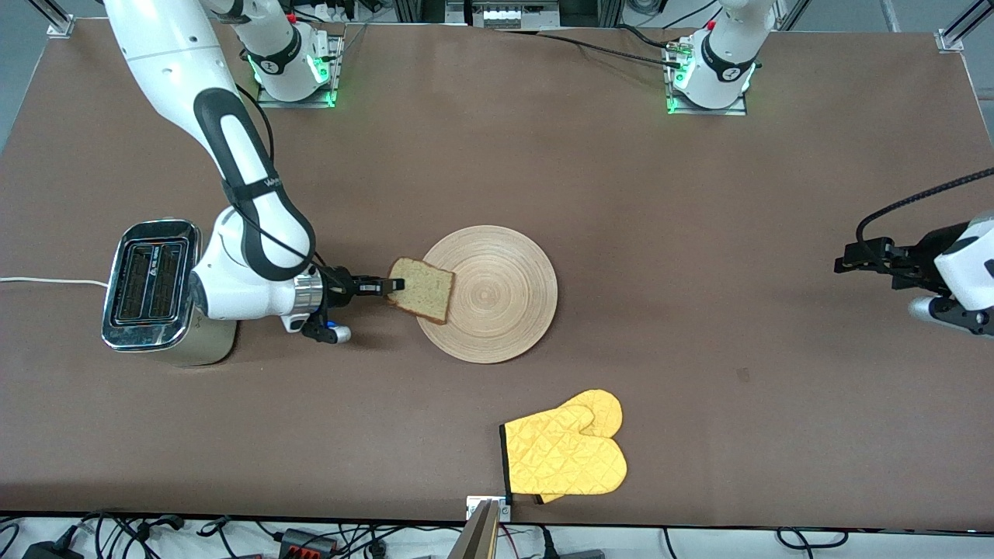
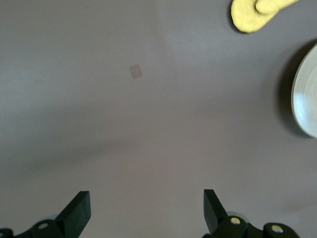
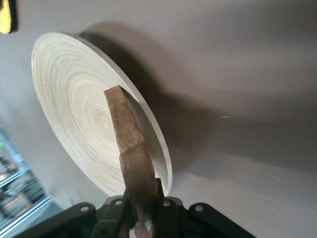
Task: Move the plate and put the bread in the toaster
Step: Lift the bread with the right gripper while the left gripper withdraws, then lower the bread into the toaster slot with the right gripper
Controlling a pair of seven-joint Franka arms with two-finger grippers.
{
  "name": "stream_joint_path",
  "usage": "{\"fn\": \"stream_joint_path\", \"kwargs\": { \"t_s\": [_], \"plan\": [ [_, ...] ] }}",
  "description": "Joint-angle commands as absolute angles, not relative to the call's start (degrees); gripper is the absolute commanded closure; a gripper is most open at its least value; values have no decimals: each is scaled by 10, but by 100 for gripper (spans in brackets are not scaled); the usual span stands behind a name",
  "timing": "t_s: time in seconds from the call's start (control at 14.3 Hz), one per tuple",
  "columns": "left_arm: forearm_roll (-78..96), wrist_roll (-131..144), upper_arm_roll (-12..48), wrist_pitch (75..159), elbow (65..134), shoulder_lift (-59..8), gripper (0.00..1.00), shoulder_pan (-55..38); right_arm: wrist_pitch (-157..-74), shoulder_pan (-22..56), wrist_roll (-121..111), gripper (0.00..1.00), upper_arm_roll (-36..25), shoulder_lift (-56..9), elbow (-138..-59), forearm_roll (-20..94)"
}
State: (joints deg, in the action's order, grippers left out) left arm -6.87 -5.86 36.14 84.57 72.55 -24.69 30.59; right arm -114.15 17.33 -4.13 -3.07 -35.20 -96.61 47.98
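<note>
The round pale wood plate (image 1: 497, 299) lies near the table's middle; it also shows in the right wrist view (image 3: 74, 104). My right gripper (image 1: 392, 287) is shut on the bread (image 1: 423, 289), a light brown slice with darker crust, held by its edge over the plate's rim toward the right arm's end; the right wrist view shows the bread (image 3: 131, 153) edge-on between the fingers. The chrome two-slot toaster (image 1: 151, 283) stands at the right arm's end of the table, slots empty. My left gripper (image 2: 147, 208) is open and empty, waiting over bare table at the left arm's end, seen in the front view (image 1: 850, 260).
A yellow quilted oven mitt (image 1: 567, 454) lies near the table's front edge, nearer the camera than the plate; it shows in the left wrist view (image 2: 257, 12). The toaster's white cord (image 1: 46, 281) runs off toward the table's end.
</note>
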Motion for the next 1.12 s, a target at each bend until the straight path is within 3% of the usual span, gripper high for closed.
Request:
{"fn": "stream_joint_path", "kwargs": {
  "t_s": [0.0, 0.35, 0.56, 0.63, 0.91, 1.05],
  "plan": [
    [-82, 18, 376, 840, 768, -196, 0, 312, -1099, 170, 31, 100, -43, -304, -949, 351],
    [-48, 36, 379, 910, 914, -96, 0, 351, -928, 171, 97, 100, -103, -287, -817, 148],
    [-42, 36, 370, 920, 933, -63, 0, 333, -890, 171, 92, 100, -127, -251, -805, 63],
    [-42, 35, 347, 919, 933, -59, 0, 308, -880, 171, 89, 100, -129, -236, -805, 25],
    [-41, 32, 76, 916, 930, -49, 0, 39, -801, 168, 24, 100, -151, -219, -805, -76],
    [-33, 30, 53, 914, 934, -50, 0, 24, -801, 168, -30, 100, -192, -219, -804, -84]
  ]
}}
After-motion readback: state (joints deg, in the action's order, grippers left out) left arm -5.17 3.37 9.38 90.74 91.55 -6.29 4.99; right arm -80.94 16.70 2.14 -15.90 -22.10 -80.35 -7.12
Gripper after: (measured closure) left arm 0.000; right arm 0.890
